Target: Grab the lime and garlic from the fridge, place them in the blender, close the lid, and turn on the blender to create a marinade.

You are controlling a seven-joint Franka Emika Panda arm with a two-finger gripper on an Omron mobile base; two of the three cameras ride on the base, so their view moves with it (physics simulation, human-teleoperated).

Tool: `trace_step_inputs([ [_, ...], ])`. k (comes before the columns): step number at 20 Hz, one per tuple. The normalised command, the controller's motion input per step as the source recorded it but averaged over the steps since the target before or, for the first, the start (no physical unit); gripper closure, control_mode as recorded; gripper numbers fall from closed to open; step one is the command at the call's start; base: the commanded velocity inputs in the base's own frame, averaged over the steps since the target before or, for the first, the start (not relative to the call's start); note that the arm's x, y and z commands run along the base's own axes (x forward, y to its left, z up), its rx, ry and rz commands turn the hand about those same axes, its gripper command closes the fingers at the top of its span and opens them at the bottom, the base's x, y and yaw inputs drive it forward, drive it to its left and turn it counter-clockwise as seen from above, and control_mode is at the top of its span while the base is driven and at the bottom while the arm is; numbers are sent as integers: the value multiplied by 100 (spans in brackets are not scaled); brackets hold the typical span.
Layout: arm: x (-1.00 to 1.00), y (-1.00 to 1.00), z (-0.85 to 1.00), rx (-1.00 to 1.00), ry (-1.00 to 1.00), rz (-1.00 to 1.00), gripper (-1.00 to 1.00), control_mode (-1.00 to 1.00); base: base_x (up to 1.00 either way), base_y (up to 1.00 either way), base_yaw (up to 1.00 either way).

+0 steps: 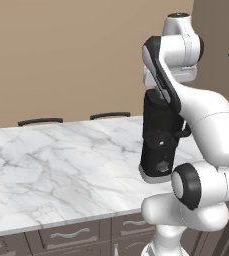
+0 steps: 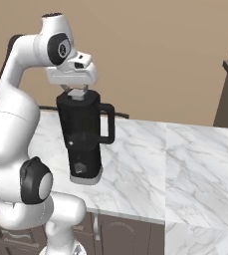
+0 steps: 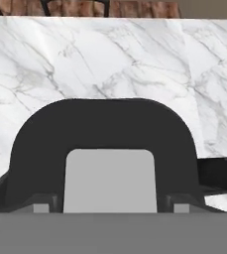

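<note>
Directly under the hand camera, the lid (image 3: 102, 144) sits on the blender (image 2: 83, 137) on the counter (image 1: 61, 170), gripper (image 2: 77, 93) grasping its grey cap, so switching on likely remains.

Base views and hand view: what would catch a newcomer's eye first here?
The black blender stands on the white marble counter near its front edge, handle toward the right of the right base view. The gripper hangs directly over the blender's lid, at its light grey cap.
</note>
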Motion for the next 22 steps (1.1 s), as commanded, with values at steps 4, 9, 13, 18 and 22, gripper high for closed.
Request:
trace_step_inputs([
  [4,0,14,34,0,-12,0,-100,-100,0,0,0],
  [9,-46,20,21,0,-13,0,-100,-100,0,0,0],
  [13,-100,12,-47,2,-8,0,-100,-100,0,0,0],
  [18,-100,3,-96,10,-2,0,-100,-100,0,0,0],
  [22,-79,0,-100,9,0,0,-100,-100,0,0,0],
])
